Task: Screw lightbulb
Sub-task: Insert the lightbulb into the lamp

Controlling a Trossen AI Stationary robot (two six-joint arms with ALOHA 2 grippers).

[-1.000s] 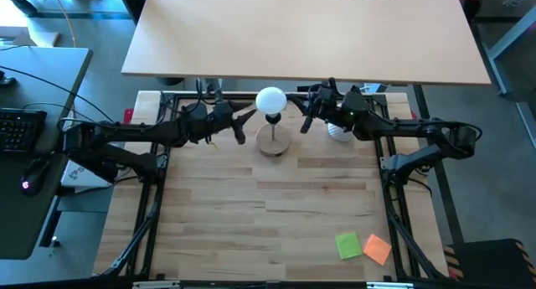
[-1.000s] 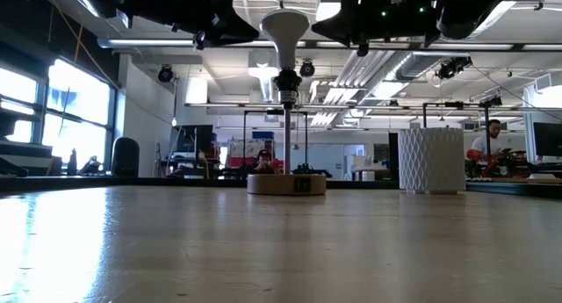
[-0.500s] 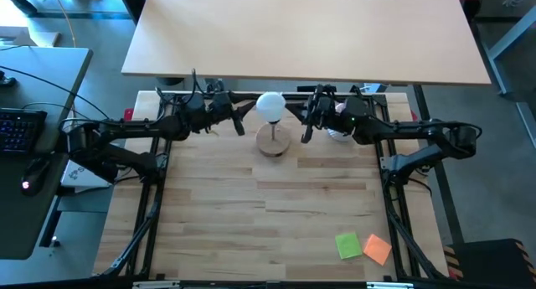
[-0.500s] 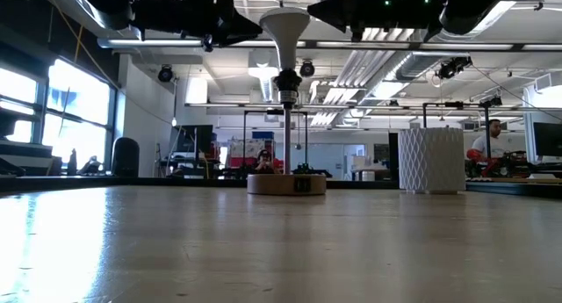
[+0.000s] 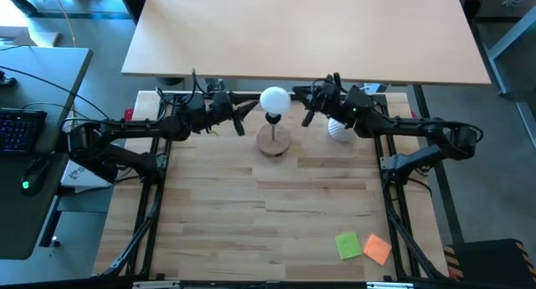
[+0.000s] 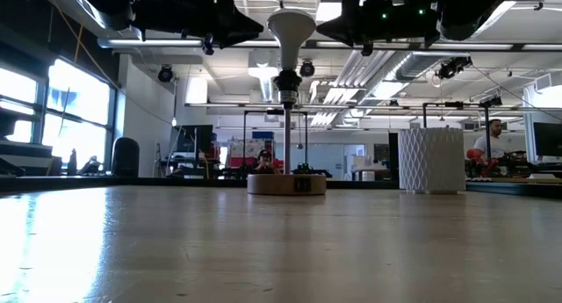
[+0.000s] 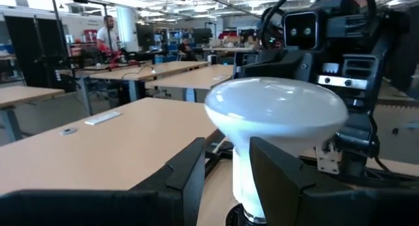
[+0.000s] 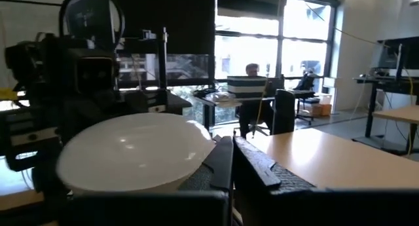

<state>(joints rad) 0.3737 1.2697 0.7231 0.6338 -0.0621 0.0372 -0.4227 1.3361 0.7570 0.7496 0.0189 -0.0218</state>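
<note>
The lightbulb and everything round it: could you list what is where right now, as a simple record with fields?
lightbulb: white lightbulb upright in the black socket of the wooden lamp base, held by neither arm
left tool: left tool open, beside the bulb on the table's left side
right tool: right tool shut and empty, on the bulb's other side
cup: white cup behind the right arm
notes: green sticky note and orange sticky note near the table's front right

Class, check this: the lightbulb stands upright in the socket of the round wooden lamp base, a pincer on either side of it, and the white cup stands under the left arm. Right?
One slip: the white cup stands under the right arm, as the high view shows. The lightbulb does stand upright in the lamp base, with the left pincer and right pincer on either side.
</note>
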